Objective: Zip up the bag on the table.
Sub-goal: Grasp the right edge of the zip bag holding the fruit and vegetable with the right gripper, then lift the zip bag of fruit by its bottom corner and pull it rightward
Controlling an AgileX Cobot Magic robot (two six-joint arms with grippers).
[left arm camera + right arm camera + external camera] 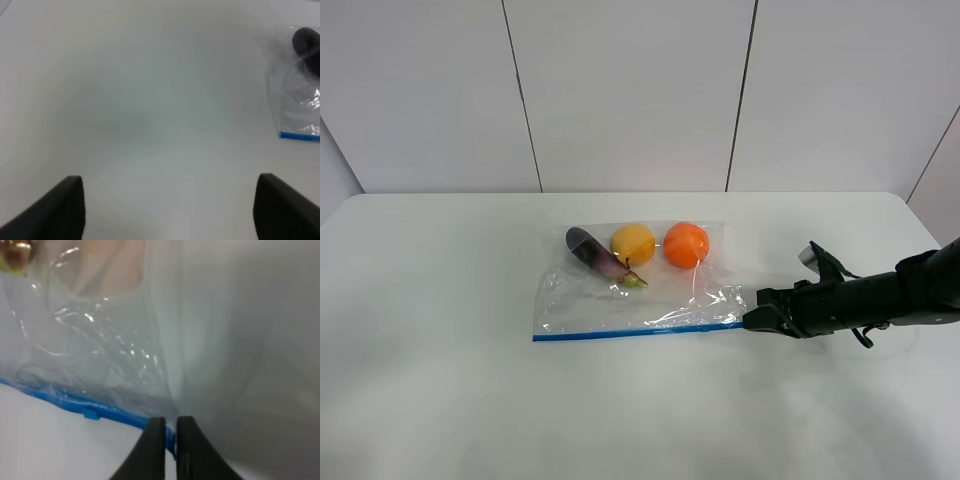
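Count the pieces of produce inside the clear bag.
3. A purple eggplant lies at the left, a yellow fruit in the middle and an orange at the right, along the bag's far edge. None appears hidden.

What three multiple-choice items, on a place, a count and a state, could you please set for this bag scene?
1. Where on the bag, in the high view, is the right gripper? A) blue zipper strip's right end B) its left end C) the far edge
2. How many things lie inside? A) two B) three C) five
3. The left gripper is: A) wide open B) shut on the bag C) shut on fruit
1 A: fingers pinch that end. 2 B: eggplant, yellow fruit, orange. 3 A: fingers far apart above the table.
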